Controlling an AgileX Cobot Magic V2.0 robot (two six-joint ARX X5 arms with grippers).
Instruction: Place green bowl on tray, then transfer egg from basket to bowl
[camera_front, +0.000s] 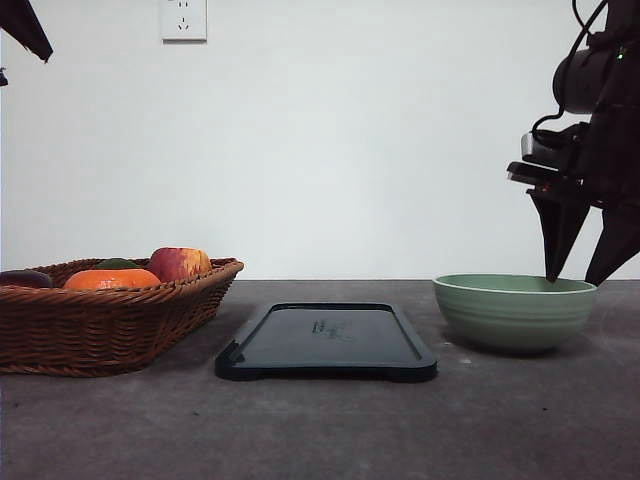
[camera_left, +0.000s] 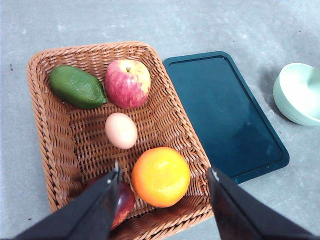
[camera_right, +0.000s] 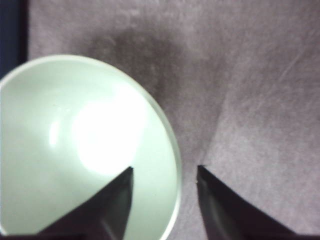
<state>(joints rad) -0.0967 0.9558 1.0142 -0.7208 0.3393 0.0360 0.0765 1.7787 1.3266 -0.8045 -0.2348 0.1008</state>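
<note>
Front view: the tray (camera_front: 327, 342) lies flat on the grey table (camera_front: 320, 430) with a small printed mark at its centre, too small to read. A white wall socket (camera_front: 183, 19) sits high on the wall, its markings also unreadable. The basket (camera_front: 100, 325) stands off the tray's left edge with a strip of bare table between them. The green bowl (camera_front: 514, 311) rests on the table off the tray's right edge, not on the tray. The right gripper (camera_front: 578, 280) hangs over the bowl's right rim, its 2 dark fingers spread, 1 tip inside the rim and 1 outside it. An apple (camera_front: 179, 263) and an orange (camera_front: 112, 279) rise above the basket's edge.

Left wrist view: the left gripper (camera_left: 164, 172) hovers above the basket (camera_left: 42, 130) with its fingers wide apart and nothing between them. The egg (camera_left: 121, 130) lies on the basket floor just ahead of the fingertips; from the front it is hidden by the wicker wall. The orange (camera_left: 160, 176) sits between the 2 fingers, the apple (camera_left: 127, 83) and a green avocado (camera_left: 77, 86) farther ahead. The tray (camera_left: 225, 115) is bare.

Right wrist view: the spread fingers (camera_right: 112, 207) straddle the bowl's (camera_right: 75, 145) rim. The bowl's glossy inside holds nothing. Open grey table (camera_right: 250, 100) lies beyond the outer finger.
</note>
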